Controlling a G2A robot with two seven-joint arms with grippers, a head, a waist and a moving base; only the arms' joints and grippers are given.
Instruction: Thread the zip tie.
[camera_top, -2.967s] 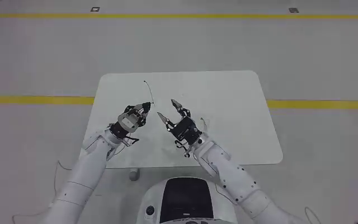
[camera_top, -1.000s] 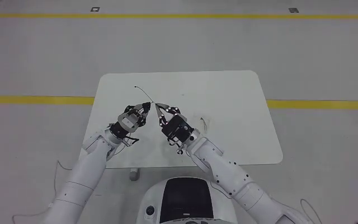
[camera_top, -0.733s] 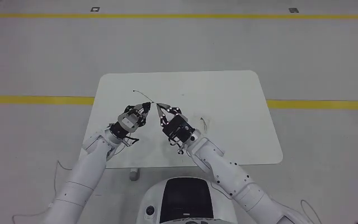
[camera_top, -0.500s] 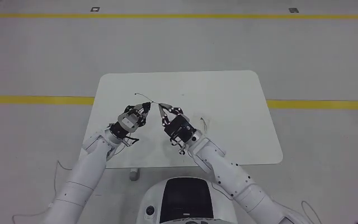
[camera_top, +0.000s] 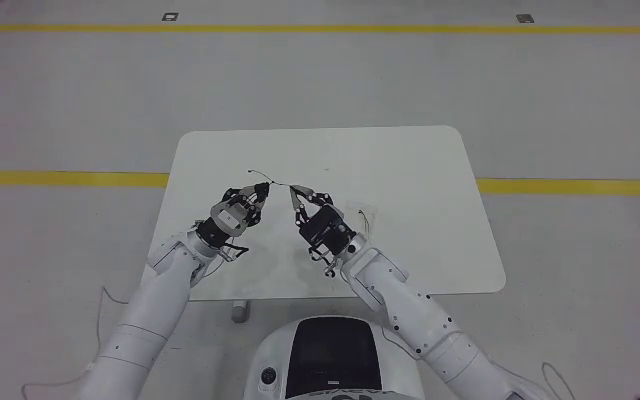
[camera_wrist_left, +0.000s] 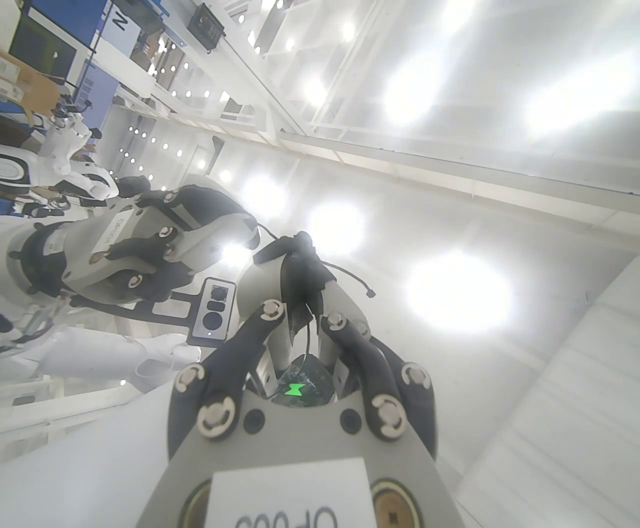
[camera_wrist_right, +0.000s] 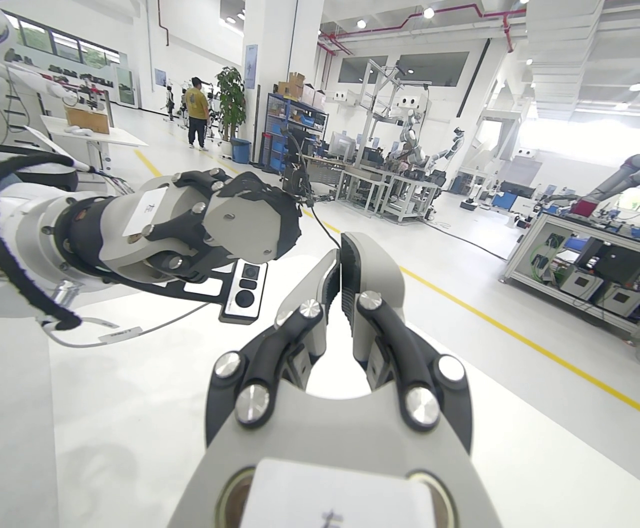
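Note:
A thin black zip tie (camera_top: 272, 182) is held in the air above the white table (camera_top: 420, 170), strung between both grippers. My left gripper (camera_top: 260, 191) is shut on one part of it; in the left wrist view the tie (camera_wrist_left: 350, 277) curves out from the closed black fingertips (camera_wrist_left: 300, 260) and ends in its small head. My right gripper (camera_top: 295, 190) is shut on the tie's other end; in the right wrist view the strand (camera_wrist_right: 322, 225) runs from the left gripper (camera_wrist_right: 292, 215) down into the closed pads (camera_wrist_right: 340, 255). The two grippers are a few centimetres apart.
A second short black tie (camera_top: 364, 213) lies on the table beside my right wrist. The table's far half and right side are bare. A yellow floor line (camera_top: 560, 186) runs behind the table.
My right gripper came in from an open stance to the left gripper and shut on the tie, then drew slightly right. The tie's free end swung from upright to nearly level.

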